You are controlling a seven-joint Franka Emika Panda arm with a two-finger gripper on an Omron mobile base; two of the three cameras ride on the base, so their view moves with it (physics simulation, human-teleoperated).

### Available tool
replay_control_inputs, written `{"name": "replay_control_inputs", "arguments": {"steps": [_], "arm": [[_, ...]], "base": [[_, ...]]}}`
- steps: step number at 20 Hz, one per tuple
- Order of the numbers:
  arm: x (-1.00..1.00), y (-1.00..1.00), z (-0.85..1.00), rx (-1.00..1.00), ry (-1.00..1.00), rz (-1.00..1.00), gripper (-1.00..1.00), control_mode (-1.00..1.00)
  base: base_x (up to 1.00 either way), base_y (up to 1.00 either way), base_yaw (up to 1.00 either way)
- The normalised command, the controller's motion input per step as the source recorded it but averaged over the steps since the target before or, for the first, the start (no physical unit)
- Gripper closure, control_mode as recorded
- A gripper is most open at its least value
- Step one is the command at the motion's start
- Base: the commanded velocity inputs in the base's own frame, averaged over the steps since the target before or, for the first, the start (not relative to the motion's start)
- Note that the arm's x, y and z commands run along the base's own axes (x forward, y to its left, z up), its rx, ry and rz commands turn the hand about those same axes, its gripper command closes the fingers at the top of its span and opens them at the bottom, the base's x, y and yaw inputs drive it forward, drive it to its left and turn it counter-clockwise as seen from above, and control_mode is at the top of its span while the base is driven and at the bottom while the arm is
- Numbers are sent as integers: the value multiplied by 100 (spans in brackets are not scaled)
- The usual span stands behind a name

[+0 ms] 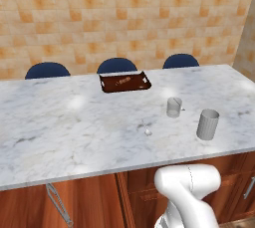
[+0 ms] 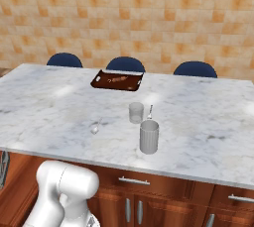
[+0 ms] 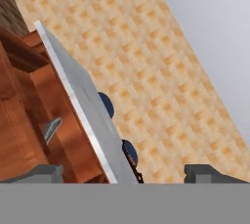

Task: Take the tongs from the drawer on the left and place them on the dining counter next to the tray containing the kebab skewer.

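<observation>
Dining counter (image 1: pixel 60 137): one, white-grey veined marble slab over red-brown wood cabinets; seen edge-on in the hand view as a pale slanted band (image 3: pixel 83 100).

Stools (image 1: pixel 117 65): three, round and blue, along the far side of the counter in front of the orange tiled wall (image 1: pixel 124 18).

Tray (image 1: pixel 106 88): one, dark brown, rectangular, raised rim, at the far edge of the counter near the middle stool. Also in the right base view (image 2: pixel 101 85).

Kebab skewer (image 1: pixel 123 80): one, thin stick with orange-brown pieces, lying inside the tray.

Cups: two. A small clear glass (image 1: pixel 174 107) stands near the counter's middle; a taller grey ribbed cup (image 1: pixel 207 124) stands nearer the front edge, just beside the glass.

Small silvery utensils: two. One (image 1: pixel 147 130) lies on bare marble, apart from the cups; the other (image 2: pixel 150 112) lies just beside the glass.

Drawers: several bar handles are visible on the cabinet fronts in the right base view, one on the drawer (image 2: pixel 134 181) below the ribbed cup. Whether it is ajar cannot be told.

Tongs: not made out; a slim grey metal piece (image 1: pixel 59 204) lies slantwise inside the open drawer under the counter's left part, identity unclear.

Gripper (image 3: pixel 124 173): one, low beside the cabinets, fingertips (image 3: pixel 44 173) spread wide, nothing between them.

Writing, brands, labels: none legible.
</observation>
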Motion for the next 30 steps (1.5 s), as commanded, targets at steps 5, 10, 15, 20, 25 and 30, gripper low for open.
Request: {"name": "replay_control_inputs", "arguments": {"steps": [5, 10, 15, 20, 25, 30], "arm": [[0, -49, 70, 12, 0, -1, -100, -100], [0, -38, 79, 12, 0, 0, -100, -100], [0, -36, 76, 12, 0, 0, -100, -100], [0, -39, 72, 10, 0, 0, -100, -100], [14, -56, 64, 9, 0, 1, -100, -100], [19, -60, 65, 8, 0, 1, -100, -100]], "base": [[0, 0, 0], [0, 0, 0], [0, 0, 0], [0, 0, 0], [0, 0, 0], [0, 0, 0]]}}
